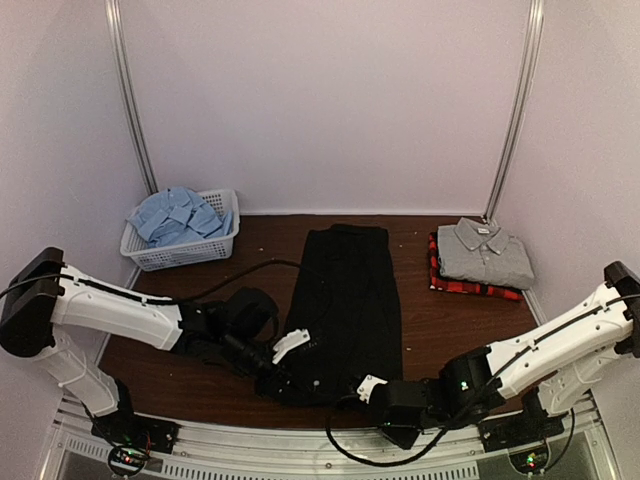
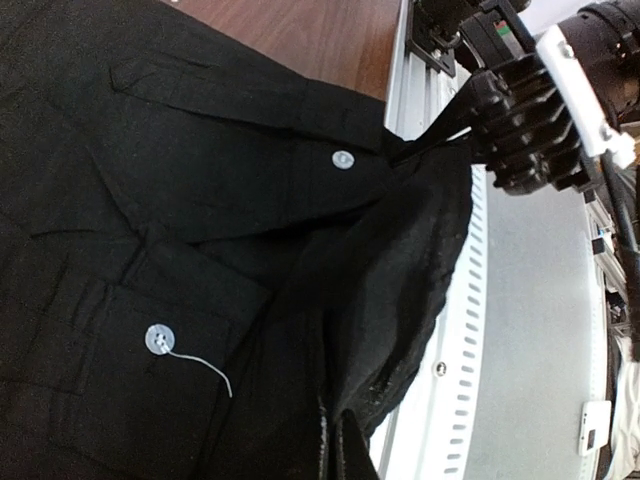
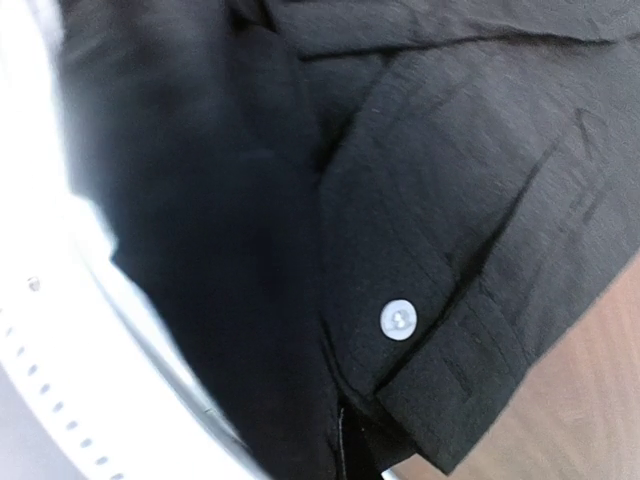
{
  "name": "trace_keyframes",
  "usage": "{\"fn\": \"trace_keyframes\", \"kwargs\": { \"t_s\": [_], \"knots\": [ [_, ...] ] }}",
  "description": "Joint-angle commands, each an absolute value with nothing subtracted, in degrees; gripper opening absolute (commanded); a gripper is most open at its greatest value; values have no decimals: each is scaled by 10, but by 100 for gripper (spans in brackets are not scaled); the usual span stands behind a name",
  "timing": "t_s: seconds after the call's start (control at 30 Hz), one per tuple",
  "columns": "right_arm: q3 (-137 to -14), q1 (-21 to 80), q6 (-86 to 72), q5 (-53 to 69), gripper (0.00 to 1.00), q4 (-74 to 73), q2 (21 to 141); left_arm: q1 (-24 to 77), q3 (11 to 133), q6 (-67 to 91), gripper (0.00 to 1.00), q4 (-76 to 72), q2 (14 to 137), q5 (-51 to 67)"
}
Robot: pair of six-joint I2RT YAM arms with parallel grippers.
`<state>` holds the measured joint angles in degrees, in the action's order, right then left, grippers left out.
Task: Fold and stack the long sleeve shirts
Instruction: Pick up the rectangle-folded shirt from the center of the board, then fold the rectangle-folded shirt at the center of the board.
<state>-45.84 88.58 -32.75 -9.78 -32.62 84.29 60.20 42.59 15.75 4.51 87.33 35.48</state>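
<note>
Wood-grain table (image 1: 420, 340): 1 woven black shirt (image 1: 345, 300), long folded panel, centre to near edge; 1 white mesh basket (image 1: 185, 255), crumpled light blue shirt (image 1: 178, 215), far left corner; folded grey shirt (image 1: 485, 252) on plaid shirt (image 1: 470, 288), far right corner; left gripper (image 1: 288, 383), right gripper (image 2: 430, 140), both clamped on the black hem.

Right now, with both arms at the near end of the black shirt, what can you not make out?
1. Left gripper: its fingertips, top view, lost against the black shirt.
2. Right gripper: in its own wrist view, blurred black cloth hides the fingers.
3. Plaid shirt: top view, the grey shirt covers all but its edges.
4. Light blue shirt: top view, the basket wall hides its lower part.
</note>
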Motion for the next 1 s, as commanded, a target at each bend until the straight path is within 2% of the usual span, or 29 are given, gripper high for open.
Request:
{"fn": "trace_keyframes", "kwargs": {
  "t_s": [0.0,0.2,0.37,0.53,0.7,0.97],
  "knots": [
    [-461,906,-332,-6,0,-321,816,653,414,204,0,39,862,321],
    [-445,924,-359,96,0,-304,748,693,372,285,0,4,804,321],
    [-448,904,-343,98,0,-324,703,670,390,288,0,18,762,310],
    [-463,830,-305,97,0,-364,703,612,450,284,0,40,771,315],
    [-485,713,-261,118,1,-393,713,538,499,287,0,63,808,294],
    [-585,583,-166,123,6,-459,811,481,559,260,0,72,904,303]
  ]
}}
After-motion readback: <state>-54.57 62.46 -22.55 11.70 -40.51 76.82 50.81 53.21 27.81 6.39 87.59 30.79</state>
